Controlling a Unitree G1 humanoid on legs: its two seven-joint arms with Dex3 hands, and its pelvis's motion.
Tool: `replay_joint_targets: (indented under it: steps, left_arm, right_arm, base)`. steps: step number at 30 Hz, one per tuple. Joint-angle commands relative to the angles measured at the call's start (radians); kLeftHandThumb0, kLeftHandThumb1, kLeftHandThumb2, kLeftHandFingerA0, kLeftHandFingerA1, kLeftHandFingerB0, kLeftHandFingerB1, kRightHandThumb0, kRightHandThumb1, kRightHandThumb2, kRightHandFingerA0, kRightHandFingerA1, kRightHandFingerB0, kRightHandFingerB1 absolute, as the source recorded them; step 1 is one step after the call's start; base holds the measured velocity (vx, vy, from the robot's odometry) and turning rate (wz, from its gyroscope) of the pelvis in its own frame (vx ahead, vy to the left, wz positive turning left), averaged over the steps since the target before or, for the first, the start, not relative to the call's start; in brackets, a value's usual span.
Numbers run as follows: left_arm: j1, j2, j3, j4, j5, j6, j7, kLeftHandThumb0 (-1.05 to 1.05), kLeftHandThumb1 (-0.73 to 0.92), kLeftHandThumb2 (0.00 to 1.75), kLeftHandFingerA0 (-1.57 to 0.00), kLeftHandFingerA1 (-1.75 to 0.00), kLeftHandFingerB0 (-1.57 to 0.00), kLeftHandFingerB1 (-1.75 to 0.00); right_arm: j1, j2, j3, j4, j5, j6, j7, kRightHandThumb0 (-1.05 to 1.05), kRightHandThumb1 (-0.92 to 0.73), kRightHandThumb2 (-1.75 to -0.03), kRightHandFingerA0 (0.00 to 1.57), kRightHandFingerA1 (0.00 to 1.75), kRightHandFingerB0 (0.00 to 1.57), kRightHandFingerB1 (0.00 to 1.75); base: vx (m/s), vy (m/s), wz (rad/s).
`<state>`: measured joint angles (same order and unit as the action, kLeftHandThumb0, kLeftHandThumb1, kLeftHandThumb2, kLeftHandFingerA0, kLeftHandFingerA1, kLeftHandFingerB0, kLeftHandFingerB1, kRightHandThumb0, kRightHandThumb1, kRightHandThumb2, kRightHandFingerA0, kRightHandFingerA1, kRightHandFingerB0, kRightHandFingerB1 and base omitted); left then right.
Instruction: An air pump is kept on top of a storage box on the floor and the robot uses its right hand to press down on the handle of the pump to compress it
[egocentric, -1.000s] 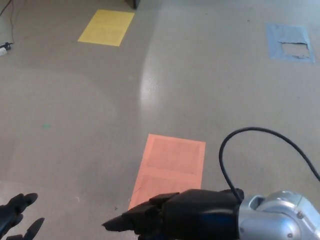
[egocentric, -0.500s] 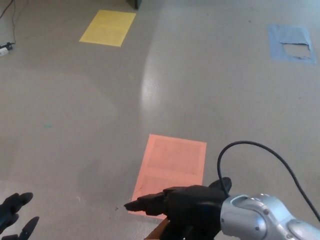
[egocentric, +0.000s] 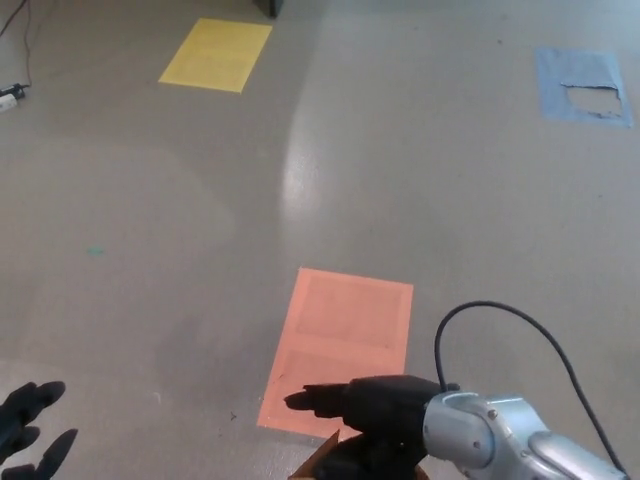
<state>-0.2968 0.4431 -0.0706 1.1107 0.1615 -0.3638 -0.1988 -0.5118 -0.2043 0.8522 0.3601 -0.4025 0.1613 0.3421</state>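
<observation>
**Right hand low at the bottom edge**

The right hand (egocentric: 365, 415) is reaching left over a brown corner (egocentric: 318, 462); whether it's grasping anything, I cannot tell. The pump itself isn't showing. The left hand (egocentric: 28, 432) is hanging with fingers spread, empty. An orange floor patch (egocentric: 340, 340) is lying just beyond, yellow (egocentric: 215, 54) and blue (egocentric: 582, 85) patches far off. No readable writing.

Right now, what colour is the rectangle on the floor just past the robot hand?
Orange-pink, like salmon: the floor patch, seen best in the head view.

No readable text, label or number shows anywhere.
</observation>
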Motion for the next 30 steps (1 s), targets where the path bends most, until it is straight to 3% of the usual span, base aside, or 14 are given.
replay_joint_targets:
  steps: [1,3,4,11,15,16,17,18,22,24,25,28,29,30]
  left_arm:
    - [0.029,0.043,0.011,-0.009,0.009,-0.034,0.010,-0.75,0.89,0.68,-0.12,-0.32,-0.06,-0.22]
    - [0.036,0.046,0.007,-0.010,0.016,-0.035,0.016,-0.75,0.90,0.68,-0.13,-0.32,-0.07,-0.21]
    - [0.035,0.046,0.004,-0.010,0.021,-0.032,0.022,-0.78,0.73,1.07,-0.10,-0.46,-0.03,-0.28]
    - [0.044,0.041,0.021,-0.004,-0.005,-0.038,-0.007,-0.73,0.71,1.07,-0.04,-0.43,-0.02,-0.28]
    - [0.046,0.044,0.011,-0.004,0.012,-0.039,0.010,-0.79,0.73,1.07,-0.11,-0.46,-0.03,-0.29]
    - [0.041,0.044,0.011,-0.005,0.011,-0.033,0.009,-0.76,0.91,0.68,-0.14,-0.32,-0.06,-0.22]
    - [0.040,0.044,0.013,-0.006,0.009,-0.033,0.005,-0.76,0.91,0.68,-0.14,-0.32,-0.06,-0.22]
    - [0.043,0.046,0.016,-0.005,0.004,-0.042,-0.002,-0.74,0.72,1.07,-0.07,-0.45,-0.01,-0.31]
    - [0.038,0.050,0.011,-0.007,0.012,-0.046,0.001,-0.79,0.75,1.08,-0.10,-0.46,0.00,-0.28]
    - [0.025,0.053,0.014,-0.017,0.012,-0.032,0.006,-0.73,0.72,1.08,-0.05,-0.44,-0.04,-0.32]
    - [0.025,0.054,0.019,-0.016,0.004,-0.036,-0.004,-0.72,0.92,0.69,-0.13,-0.32,-0.06,-0.22]
    - [0.043,0.051,0.028,-0.021,-0.010,-0.046,-0.021,-0.73,0.90,0.69,-0.11,-0.30,-0.06,-0.22]
    - [0.048,0.054,0.019,-0.030,0.004,-0.043,-0.009,-0.72,0.73,1.07,-0.05,-0.44,-0.03,-0.31]
    - [0.044,0.055,0.015,-0.032,0.010,-0.040,-0.010,-0.73,0.91,0.68,-0.12,-0.32,-0.07,-0.21]
  right_arm:
    - [0.012,0.144,-0.032,0.477,-0.042,-0.127,-0.218,-0.89,-0.84,-1.20,0.01,0.17,0.02,0.17]
    - [0.021,0.161,-0.032,0.513,-0.041,-0.128,-0.227,-0.90,-0.85,-1.21,0.00,0.15,0.00,0.15]
    - [0.032,0.175,-0.038,0.552,-0.037,-0.134,-0.244,-0.92,-0.86,-1.20,0.04,0.16,0.04,0.15]
    - [0.050,0.234,-0.069,0.727,-0.023,-0.181,-0.332,-0.86,-0.81,-1.14,0.08,0.28,0.07,0.24]
    - [0.059,0.252,-0.065,0.798,-0.038,-0.206,-0.379,-0.83,-0.81,-1.14,0.07,0.29,0.07,0.25]
    - [0.053,0.257,-0.067,0.819,-0.042,-0.203,-0.388,-0.82,-0.80,-1.12,0.08,0.29,0.08,0.26]
    - [0.051,0.261,-0.069,0.830,-0.044,-0.202,-0.394,-0.82,-0.80,-1.12,0.08,0.29,0.08,0.26]
    - [0.050,0.267,-0.071,0.856,-0.049,-0.201,-0.405,-0.82,-0.80,-1.12,0.08,0.30,0.08,0.27]
    - [0.042,0.280,-0.080,0.898,-0.061,-0.213,-0.426,-0.82,-0.80,-1.13,0.08,0.31,0.08,0.27]
    - [0.019,0.290,-0.095,0.913,-0.061,-0.205,-0.424,-0.82,-0.81,-1.13,0.08,0.30,0.08,0.26]
    - [0.017,0.291,-0.098,0.917,-0.062,-0.209,-0.428,-0.78,-0.92,-0.75,0.09,0.25,0.08,0.23]
    - [0.024,0.296,-0.107,0.936,-0.075,-0.231,-0.446,-0.79,-0.92,-0.76,0.09,0.26,0.08,0.24]
    - [0.026,0.299,-0.116,0.942,-0.075,-0.236,-0.455,-0.79,-0.92,-0.76,0.09,0.25,0.09,0.24]
    - [0.021,0.303,-0.124,0.948,-0.075,-0.236,-0.459,-0.78,-0.92,-0.75,0.09,0.25,0.09,0.24]
  base:
    - [0.00,0.000,0.00]
    - [0.00,0.000,0.00]
    - [0.00,0.000,0.00]
    - [0.00,0.000,0.00]
    - [0.00,0.000,0.00]
    - [0.00,0.000,0.00]
    - [0.00,0.000,0.00]
    - [0.00,0.000,0.00]
    - [0.00,0.000,0.00]
    - [0.00,0.000,0.00]
    - [0.00,0.000,0.00]
    - [0.00,0.000,0.00]
    - [0.00,0.000,0.00]
    - [0.00,0.000,0.00]
